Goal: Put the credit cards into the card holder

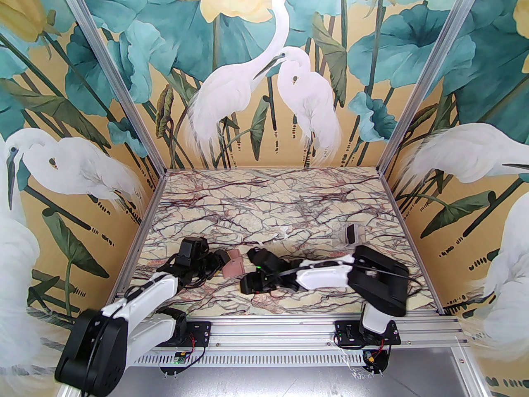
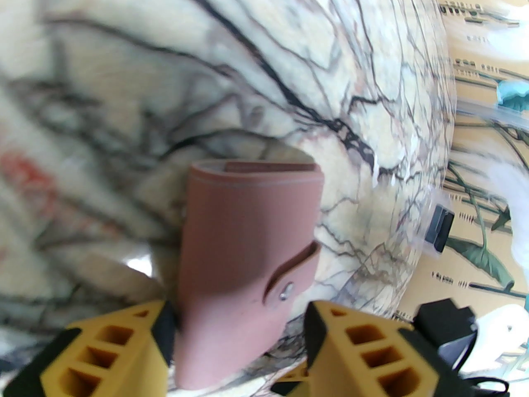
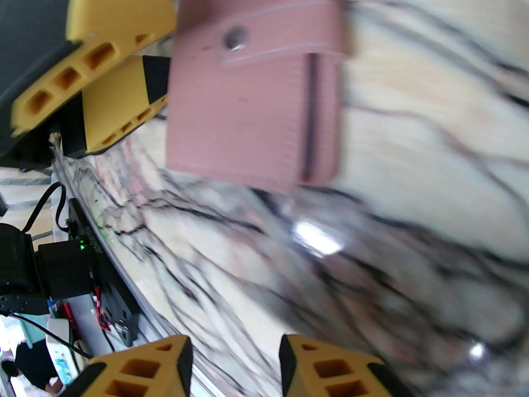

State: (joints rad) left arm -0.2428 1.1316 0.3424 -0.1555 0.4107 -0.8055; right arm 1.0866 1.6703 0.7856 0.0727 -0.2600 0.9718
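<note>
**Q:** What sits closest in the overhead view?
**A:** A metal rail runs along the near edge with both arm bases bolted to it. The left arm reaches up and to the right. The right arm lies low and reaches left. Their grippers come together over the near half of a marble-patterned table.

**Q:** Where is the card holder?
**A:** The card holder is small and dusty pink, and it sits on the table between the two grippers. Its tab wraps over one edge and is fastened by a round metal snap, so the holder is closed. Whether it lies flat or is tipped up, I cannot tell.

**Q:** What is the left gripper doing?
**A:** The left gripper straddles the holder's near end with its yellow fingers spread. One black pad is against the holder's edge. A gap shows between the holder and the other finger, so nothing is clamped.

**Q:** And the right gripper?
**A:** The right gripper hovers just beside the holder on the opposite side. Its fingers are a narrow way apart, with nothing held between them.

**Q:** What lies farther back?
**A:** Toward the far right of the table, well apart from the holder, is a clear rectangular piece with a dark block inside. Beyond it rise walls painted with white egrets and teal leaves.
</note>
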